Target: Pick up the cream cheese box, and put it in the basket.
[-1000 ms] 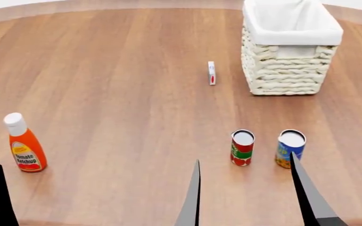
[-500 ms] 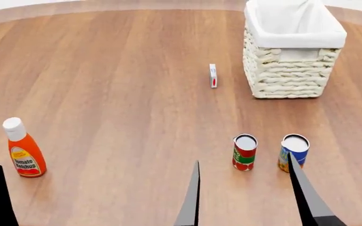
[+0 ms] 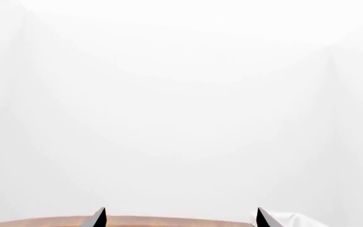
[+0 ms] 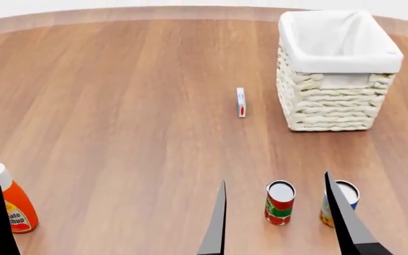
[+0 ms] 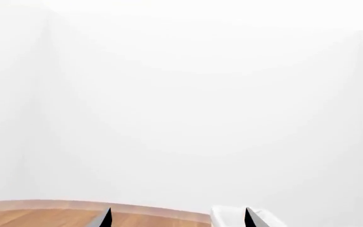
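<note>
Head view showed the cream cheese box (image 4: 241,102) standing on its thin edge on the wooden surface (image 4: 119,106), far ahead of both my grippers and touched by neither. It stood just beside the basket (image 4: 335,106), on that basket's left side, with a strip of bare wood between them. The basket's white liner was folded over its rim.

My left gripper (image 4: 108,223) was at the near edge of the view, its 2 dark fingers spread wide, with nothing between them. My right gripper (image 4: 278,218) was also at the near edge, spread wide and holding nothing. The box lay well beyond the gap between my right gripper's 2 fingers.

Close in front of my right gripper stood 2 cans: a red-and-green can (image 4: 280,202) and a blue-and-yellow can (image 4: 340,202), the second partly hidden behind 1 finger (image 4: 342,218). A ketchup bottle (image 4: 9,204) stood by my left gripper, partly behind its inner finger.

Both wrist views looked mostly at blank white, with only the fingertips, a strip of wood and a bit of white liner at the edge. The box did not show in either.
</note>
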### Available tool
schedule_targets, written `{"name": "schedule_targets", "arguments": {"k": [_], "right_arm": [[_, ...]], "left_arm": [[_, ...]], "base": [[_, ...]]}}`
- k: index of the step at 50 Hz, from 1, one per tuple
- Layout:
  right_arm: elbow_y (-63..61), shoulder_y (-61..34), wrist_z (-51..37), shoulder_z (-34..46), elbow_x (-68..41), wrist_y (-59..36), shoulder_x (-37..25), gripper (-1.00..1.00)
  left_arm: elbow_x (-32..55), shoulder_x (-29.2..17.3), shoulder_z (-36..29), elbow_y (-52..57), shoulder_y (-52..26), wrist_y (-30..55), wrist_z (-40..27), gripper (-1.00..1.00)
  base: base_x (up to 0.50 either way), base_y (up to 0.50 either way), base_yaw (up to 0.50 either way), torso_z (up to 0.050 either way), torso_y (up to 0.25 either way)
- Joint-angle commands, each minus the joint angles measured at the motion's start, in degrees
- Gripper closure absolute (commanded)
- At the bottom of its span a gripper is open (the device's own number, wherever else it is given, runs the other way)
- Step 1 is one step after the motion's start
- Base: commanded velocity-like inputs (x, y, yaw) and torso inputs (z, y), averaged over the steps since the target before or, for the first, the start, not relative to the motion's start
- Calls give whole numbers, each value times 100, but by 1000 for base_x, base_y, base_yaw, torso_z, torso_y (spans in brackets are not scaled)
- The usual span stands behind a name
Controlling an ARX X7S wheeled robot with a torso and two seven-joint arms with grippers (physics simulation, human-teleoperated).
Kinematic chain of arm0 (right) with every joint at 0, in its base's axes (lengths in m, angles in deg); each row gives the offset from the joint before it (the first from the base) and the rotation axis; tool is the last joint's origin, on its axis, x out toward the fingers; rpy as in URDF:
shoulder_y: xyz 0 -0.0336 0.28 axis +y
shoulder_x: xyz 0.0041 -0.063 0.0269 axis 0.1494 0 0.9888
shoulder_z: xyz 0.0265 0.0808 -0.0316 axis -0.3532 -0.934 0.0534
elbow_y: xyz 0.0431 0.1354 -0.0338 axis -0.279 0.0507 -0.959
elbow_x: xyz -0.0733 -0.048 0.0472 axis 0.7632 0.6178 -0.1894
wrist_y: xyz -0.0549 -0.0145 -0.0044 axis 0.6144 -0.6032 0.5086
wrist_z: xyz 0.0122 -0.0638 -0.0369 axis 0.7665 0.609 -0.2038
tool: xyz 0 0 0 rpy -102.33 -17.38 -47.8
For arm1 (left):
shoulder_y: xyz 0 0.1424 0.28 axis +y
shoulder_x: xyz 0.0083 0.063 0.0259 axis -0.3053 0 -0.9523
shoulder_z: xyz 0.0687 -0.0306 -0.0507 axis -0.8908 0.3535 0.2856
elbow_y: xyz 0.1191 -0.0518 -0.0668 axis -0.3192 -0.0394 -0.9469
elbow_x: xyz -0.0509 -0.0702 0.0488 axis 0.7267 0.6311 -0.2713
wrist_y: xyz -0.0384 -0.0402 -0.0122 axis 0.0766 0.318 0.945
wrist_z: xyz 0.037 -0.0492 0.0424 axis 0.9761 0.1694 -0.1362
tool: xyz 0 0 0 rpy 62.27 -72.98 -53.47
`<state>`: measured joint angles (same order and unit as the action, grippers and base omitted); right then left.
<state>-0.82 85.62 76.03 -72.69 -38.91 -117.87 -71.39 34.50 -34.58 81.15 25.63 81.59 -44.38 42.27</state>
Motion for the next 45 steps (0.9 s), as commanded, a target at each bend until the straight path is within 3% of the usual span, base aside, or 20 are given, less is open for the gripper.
{"name": "schedule_targets", "arguments": {"k": [1, 45], "right_arm": [[-2, -11, -42, -16, -47, -10, -28, -100], [39, -8, -336, 106, -223, 32, -264, -100]], "left_arm": [[21, -47, -36, 5, -10, -1, -62, -100], [102, -215, -112, -18, -32, -74, -271, -100]], "base": [[258, 0, 0, 0, 0], [251, 0, 0, 0, 0]]}}
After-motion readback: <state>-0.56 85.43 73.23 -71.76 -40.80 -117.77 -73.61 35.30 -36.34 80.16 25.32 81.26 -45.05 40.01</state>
